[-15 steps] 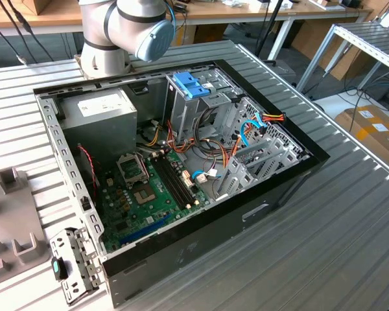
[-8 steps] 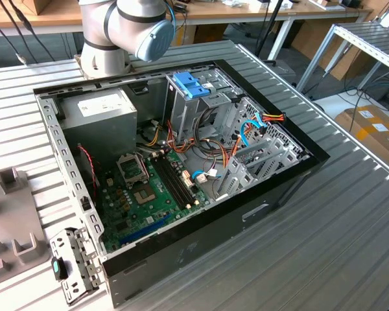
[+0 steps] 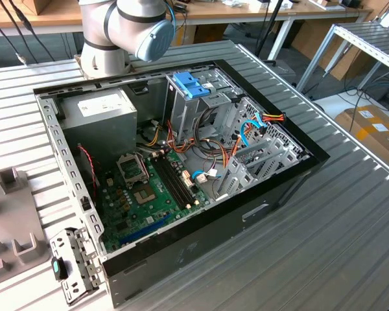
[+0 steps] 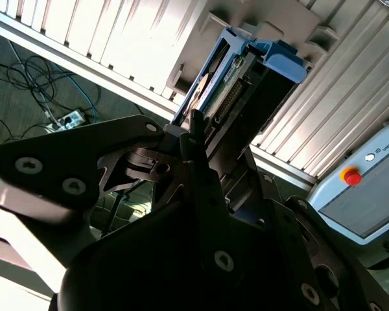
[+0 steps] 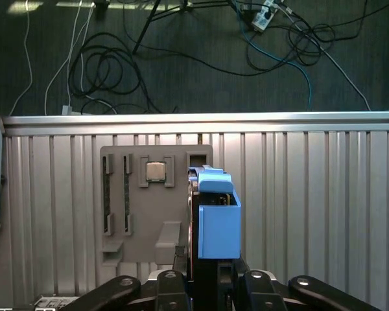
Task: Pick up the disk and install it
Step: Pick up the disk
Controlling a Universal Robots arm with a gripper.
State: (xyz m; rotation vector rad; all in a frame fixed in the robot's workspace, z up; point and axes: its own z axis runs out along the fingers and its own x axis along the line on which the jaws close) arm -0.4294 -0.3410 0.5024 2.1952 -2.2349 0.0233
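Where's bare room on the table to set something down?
Bare ribbed tabletop lies on the exterior view's right of the case. Crowded: the case's inside, and the grey tray at that view's left. The gripper holds the disk.

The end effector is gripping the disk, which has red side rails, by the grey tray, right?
No. The first wrist view shows the end effector gripping the disk by the grey tray, but its side rails are blue, not red.

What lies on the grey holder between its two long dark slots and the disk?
A square silver chip sits there, apart from the disk; the first wrist view shows it.
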